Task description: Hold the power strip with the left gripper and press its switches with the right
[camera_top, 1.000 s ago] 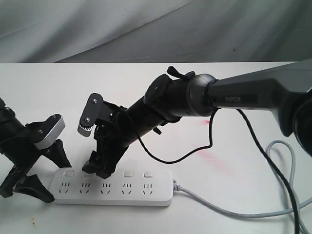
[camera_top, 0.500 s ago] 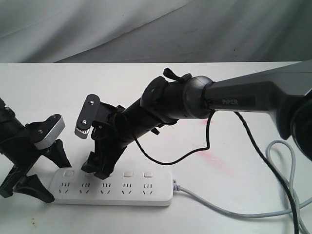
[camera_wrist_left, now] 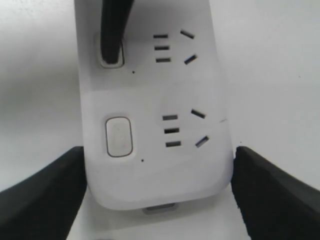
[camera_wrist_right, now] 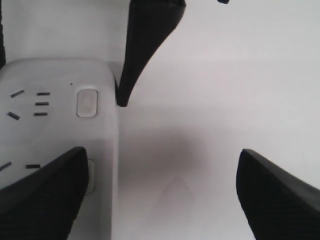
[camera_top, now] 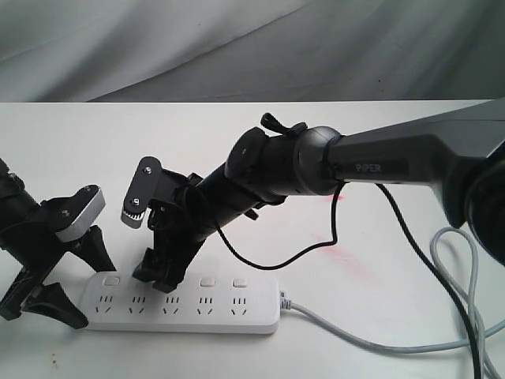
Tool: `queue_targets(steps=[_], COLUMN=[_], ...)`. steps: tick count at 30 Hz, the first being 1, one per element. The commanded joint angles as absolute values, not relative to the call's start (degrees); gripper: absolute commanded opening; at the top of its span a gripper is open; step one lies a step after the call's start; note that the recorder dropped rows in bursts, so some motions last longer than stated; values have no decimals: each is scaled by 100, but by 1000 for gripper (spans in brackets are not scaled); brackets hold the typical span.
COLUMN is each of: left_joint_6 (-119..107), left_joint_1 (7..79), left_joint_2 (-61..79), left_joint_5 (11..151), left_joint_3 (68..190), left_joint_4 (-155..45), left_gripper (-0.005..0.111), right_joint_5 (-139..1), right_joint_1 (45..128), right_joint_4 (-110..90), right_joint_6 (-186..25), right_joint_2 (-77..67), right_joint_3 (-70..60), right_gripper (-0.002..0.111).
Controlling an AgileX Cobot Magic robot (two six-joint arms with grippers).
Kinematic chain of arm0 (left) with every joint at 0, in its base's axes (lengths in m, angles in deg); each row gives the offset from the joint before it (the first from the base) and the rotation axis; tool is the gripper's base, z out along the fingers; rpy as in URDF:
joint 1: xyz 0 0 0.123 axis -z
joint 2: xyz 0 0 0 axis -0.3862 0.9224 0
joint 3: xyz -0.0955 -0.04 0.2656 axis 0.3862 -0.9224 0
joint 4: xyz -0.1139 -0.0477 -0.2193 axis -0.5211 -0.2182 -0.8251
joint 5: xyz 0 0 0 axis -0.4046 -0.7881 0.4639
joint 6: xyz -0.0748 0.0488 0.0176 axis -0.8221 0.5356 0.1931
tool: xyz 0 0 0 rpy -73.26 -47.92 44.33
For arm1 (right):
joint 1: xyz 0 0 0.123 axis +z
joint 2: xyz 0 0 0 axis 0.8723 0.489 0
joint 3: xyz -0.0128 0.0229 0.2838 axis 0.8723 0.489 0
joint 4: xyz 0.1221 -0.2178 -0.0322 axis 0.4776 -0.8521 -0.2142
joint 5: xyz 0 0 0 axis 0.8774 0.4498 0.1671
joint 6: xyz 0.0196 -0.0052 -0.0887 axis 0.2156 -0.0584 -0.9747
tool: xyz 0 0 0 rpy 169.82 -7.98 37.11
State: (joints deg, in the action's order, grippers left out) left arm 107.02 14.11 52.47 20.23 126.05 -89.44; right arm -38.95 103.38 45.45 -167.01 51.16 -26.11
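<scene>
1. Looking along the edges, we find the power strip (camera_top: 181, 304) lying flat on the white table (camera_top: 71, 150) close to its front edge. There is little room in front of it and wide bare surface behind. Its grey cord (camera_top: 371, 341) loops away to the right.
2. The left gripper (camera_top: 91, 294) sits at the strip's left end. Its fingers (camera_wrist_left: 45, 200) are spread across the strip's width, each pressed to a long edge, so they pinch the strip.
3. The right gripper (camera_top: 158, 278) reaches over from the right with its fingers apart. One fingertip (camera_wrist_left: 111, 47) rests on the second of the switches (camera_top: 207, 282) from the left end, and the other hangs over bare table behind the strip.
4. Against half a second ago, the right arm (camera_top: 394, 158) has sunk slightly. The strip and the left gripper lie as they did.
5. In the exterior view the right gripper hides the second and third switches. Both arms are cut off by the frame edges. We cannot tell whether the touched switch is pushed in.
</scene>
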Motion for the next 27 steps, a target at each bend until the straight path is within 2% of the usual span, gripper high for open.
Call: queue_targets(steps=[1, 27], left_joint_6=[10735, 10735], left_joint_1=[1426, 1426], left_joint_2=[5254, 5254], left_joint_5=[1999, 1999], left_joint_3=[12585, 12585], left_joint_4=[-8927, -8927], left_gripper=[42, 42], right_joint_5=[-4009, -4116], right_joint_1=[10360, 10537], right_joint_4=[3963, 3374], right_joint_6=[-16496, -16043], right_joint_2=[5151, 5151], right_joint_3=[-2589, -2589], right_gripper=[75, 75])
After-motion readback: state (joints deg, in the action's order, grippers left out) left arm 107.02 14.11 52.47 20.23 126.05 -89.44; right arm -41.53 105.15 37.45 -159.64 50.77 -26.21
